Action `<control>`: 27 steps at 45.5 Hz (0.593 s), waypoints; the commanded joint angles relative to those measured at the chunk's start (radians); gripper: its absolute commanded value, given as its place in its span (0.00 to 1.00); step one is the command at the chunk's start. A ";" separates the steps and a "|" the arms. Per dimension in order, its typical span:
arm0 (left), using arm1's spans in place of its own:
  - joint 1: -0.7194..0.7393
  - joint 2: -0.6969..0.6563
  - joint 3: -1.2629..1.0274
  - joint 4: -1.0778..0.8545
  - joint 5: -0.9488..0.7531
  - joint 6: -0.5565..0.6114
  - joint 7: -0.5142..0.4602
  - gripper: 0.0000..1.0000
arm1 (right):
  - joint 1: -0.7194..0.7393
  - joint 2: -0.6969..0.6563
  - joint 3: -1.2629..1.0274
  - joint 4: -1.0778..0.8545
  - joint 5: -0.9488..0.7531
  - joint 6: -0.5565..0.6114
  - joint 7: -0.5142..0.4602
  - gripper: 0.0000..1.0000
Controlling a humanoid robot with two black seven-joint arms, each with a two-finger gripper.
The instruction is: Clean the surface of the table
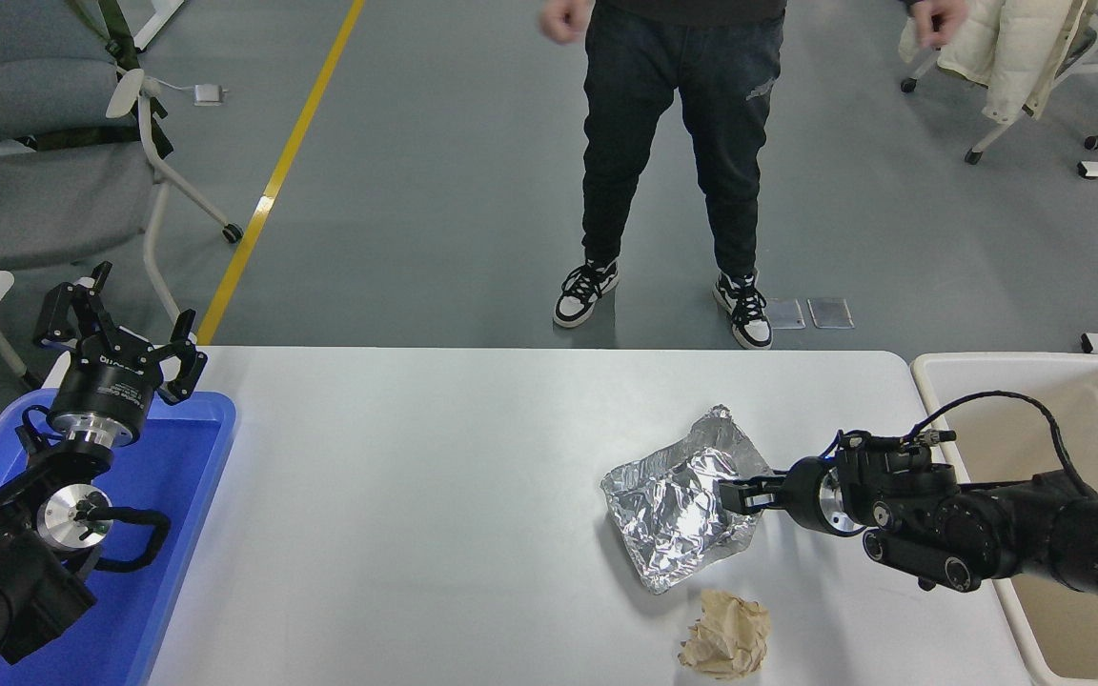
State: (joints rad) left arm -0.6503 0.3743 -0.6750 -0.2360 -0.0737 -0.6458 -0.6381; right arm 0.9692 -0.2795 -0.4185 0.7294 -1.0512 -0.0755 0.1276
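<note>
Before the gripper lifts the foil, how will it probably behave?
The foil looks thin and crumpled, so it is probably very light and may bend instead of lifting stiffly. Its raised edges suggest it will crush where the right gripper pinches. It seems unlikely to roll.
</note>
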 commanded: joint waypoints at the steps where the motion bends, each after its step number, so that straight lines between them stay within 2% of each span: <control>1: 0.001 0.000 0.000 0.001 0.000 0.000 0.000 1.00 | -0.012 0.006 0.007 -0.031 0.042 -0.001 0.004 0.00; 17: 0.001 0.000 0.000 0.000 0.000 0.000 0.000 1.00 | 0.000 -0.010 0.007 -0.021 0.063 0.003 0.056 0.00; 27: 0.000 0.000 0.000 0.000 0.000 0.000 0.000 1.00 | 0.028 -0.105 0.036 0.039 0.065 0.007 0.115 0.00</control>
State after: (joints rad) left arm -0.6498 0.3743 -0.6750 -0.2357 -0.0737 -0.6458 -0.6381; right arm 0.9725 -0.3095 -0.4064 0.7169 -0.9952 -0.0721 0.1849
